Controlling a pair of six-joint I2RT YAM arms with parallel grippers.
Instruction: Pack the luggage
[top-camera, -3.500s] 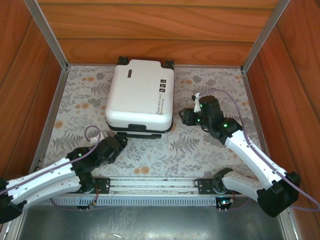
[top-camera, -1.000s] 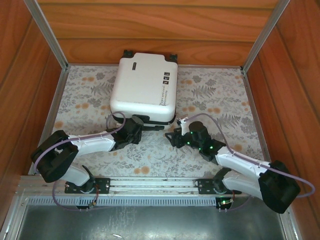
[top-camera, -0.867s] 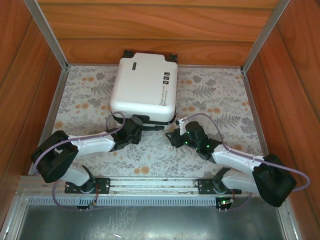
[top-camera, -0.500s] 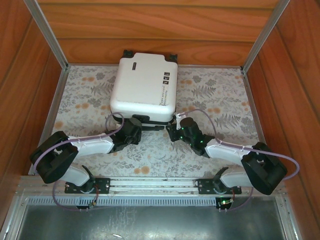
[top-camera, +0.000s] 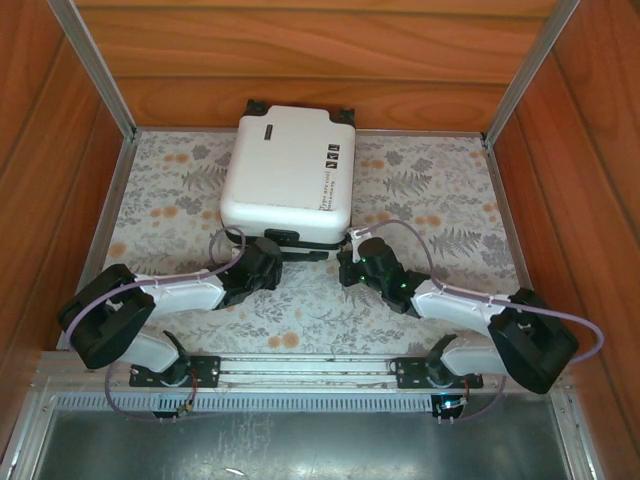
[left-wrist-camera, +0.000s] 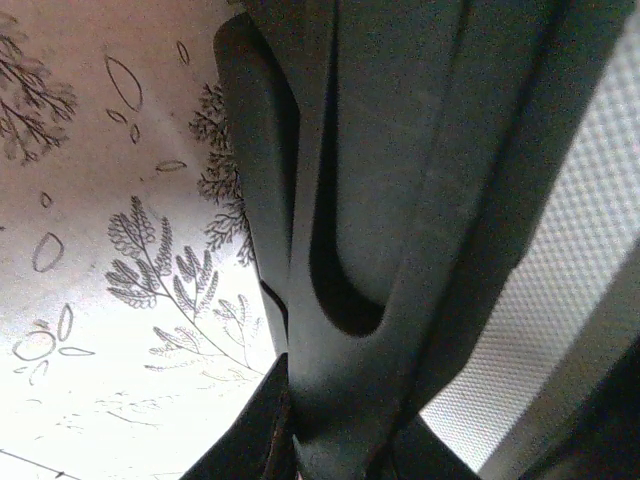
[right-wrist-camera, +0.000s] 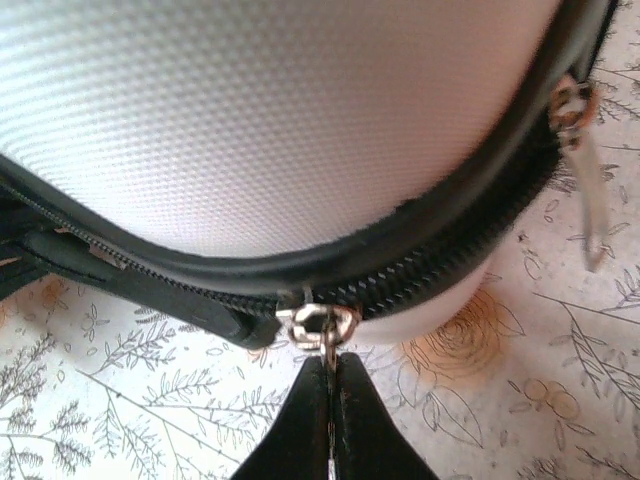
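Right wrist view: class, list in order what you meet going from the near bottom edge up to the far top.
right gripper → zipper pull → black zipper track → white luggage shell

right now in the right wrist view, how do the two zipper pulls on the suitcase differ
The middle pull is pinched by the shut right gripper; the corner pull hangs free. The middle pull's tab is hidden between the fingers; the corner pull's long pale tab droops in full view. Both ride the black zipper of the white luggage.
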